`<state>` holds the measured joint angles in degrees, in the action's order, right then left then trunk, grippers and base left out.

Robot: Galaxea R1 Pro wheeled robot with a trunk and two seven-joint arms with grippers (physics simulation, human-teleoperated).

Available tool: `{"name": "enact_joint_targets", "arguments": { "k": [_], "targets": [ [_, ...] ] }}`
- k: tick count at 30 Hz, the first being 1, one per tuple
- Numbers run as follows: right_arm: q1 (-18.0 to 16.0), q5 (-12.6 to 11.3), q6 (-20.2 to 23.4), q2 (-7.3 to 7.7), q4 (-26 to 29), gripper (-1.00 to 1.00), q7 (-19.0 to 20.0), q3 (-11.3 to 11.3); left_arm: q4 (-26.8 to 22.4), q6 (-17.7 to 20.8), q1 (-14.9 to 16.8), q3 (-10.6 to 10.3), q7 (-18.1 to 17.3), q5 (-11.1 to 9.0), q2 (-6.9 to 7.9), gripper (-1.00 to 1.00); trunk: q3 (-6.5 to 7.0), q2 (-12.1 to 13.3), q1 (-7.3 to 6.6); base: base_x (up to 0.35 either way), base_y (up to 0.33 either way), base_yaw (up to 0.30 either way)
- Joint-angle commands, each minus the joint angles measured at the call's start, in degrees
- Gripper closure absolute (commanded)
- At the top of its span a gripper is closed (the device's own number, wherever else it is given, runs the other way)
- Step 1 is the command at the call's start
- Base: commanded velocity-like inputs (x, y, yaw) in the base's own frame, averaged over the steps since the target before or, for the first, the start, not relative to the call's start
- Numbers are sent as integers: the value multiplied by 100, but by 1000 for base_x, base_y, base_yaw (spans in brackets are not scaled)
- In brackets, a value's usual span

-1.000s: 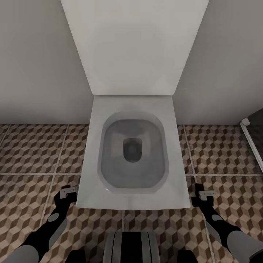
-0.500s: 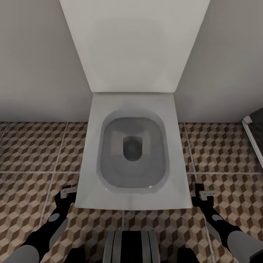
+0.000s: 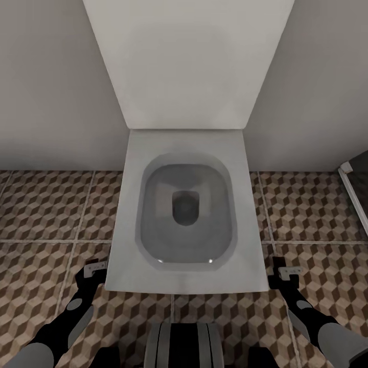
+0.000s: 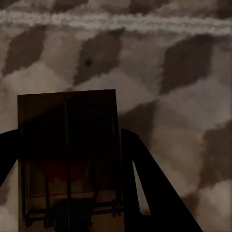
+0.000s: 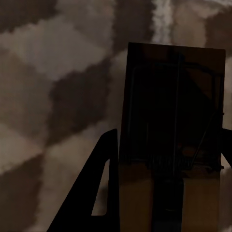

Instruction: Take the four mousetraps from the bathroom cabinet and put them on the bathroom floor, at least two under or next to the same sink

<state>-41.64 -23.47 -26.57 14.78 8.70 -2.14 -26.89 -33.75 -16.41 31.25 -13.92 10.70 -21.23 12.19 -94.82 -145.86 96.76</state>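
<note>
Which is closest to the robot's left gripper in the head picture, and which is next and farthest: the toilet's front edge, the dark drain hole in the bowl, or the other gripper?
1. The toilet's front edge, just beside the left gripper.
2. The dark drain hole, in the middle of the bowl.
3. The right gripper, across on the toilet's far side.

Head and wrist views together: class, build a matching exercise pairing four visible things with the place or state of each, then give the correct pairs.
Things:
1. white square toilet
2. cube-patterned brown tiled floor
3. tan mousetrap with a red mark
4. tan mousetrap with dark wire

Place or state:
A. clamped in the left jaws
B. lid raised against the wall
C. clamped in the right jaws
D. spread on either side of the toilet

Pairs: 1-B, 2-D, 3-A, 4-C
</note>
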Motion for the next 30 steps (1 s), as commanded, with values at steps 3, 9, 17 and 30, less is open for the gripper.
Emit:
{"name": "enact_joint_targets", "arguments": {
  "k": [3,9,17,30],
  "targets": [
    [-2,-50,-14,1,0,100,12,-45,0,-20,4,-49,64,-21,0,100,-3,-1,-1,0,0,0],
    [-2,-45,-14,-1,0,100,12,-52,0,-20,4,-49,64,-22,-6,100,-3,-1,-1,0,0,0],
    [-2,-44,-14,-1,0,100,12,-53,0,-20,4,-49,64,-22,-7,100,-3,-1,-1,0,0,0],
    [-2,-44,-14,-1,0,100,13,-53,0,-20,4,-49,64,-22,-21,100,-3,-1,-1,0,0,0]
  ]
}}
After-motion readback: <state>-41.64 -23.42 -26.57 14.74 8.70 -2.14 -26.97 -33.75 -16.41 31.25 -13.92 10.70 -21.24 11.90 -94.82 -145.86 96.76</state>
